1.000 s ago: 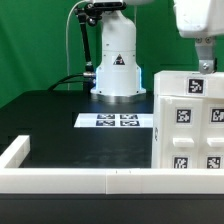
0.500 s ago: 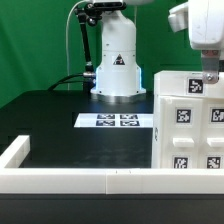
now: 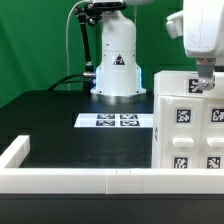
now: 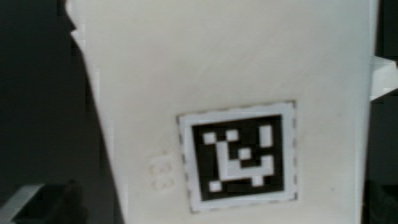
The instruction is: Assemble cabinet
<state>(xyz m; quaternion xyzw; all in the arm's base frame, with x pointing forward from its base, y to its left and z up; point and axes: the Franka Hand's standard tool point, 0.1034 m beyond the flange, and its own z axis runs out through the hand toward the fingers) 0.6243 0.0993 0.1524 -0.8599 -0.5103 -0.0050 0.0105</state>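
Observation:
The cabinet (image 3: 190,125) is a large white box standing at the exterior view's right, with several black-and-white tags on its top and front. My gripper (image 3: 203,84) hangs straight over its top, fingertips just below the top face, level with a tag. Whether the fingers touch it does not show. In the wrist view a white face of the cabinet (image 4: 178,90) fills the picture, very close, with one square tag (image 4: 242,155) on it. The fingers show at the lower left and right corners there.
The marker board (image 3: 115,121) lies flat on the black table before the arm's white base (image 3: 116,65). A low white rail (image 3: 80,180) runs along the table's front edge and turns up the exterior view's left side (image 3: 14,152).
My gripper has come down and shifted a little to the exterior view's left, from above the cabinet to just below its top face. The cabinet has not moved.

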